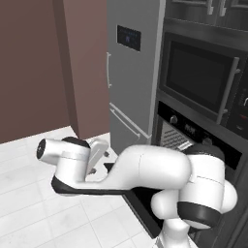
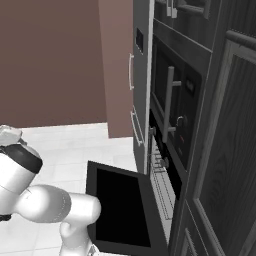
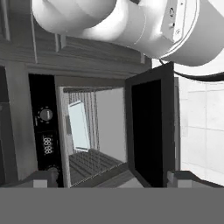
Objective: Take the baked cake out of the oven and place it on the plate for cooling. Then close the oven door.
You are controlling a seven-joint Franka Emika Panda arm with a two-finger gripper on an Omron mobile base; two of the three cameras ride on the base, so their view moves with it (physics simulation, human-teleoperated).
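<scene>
the white arm (image 1: 145, 169) fills the foreground, folded back over the floor, and its gripper (image 3: 112, 177) has the fingers spread wide with nothing between them. it faces the oven (image 3: 83, 131). the oven door (image 2: 122, 207) hangs dropped open, flat, its long edge running along the oven front. wire racks (image 3: 87, 162) show inside. the cake cannot be made out.

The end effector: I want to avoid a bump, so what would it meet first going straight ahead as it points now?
Probably the oven cavity: the open end effector faces it, with the dropped oven door beside that line. Depth is unclear.
</scene>
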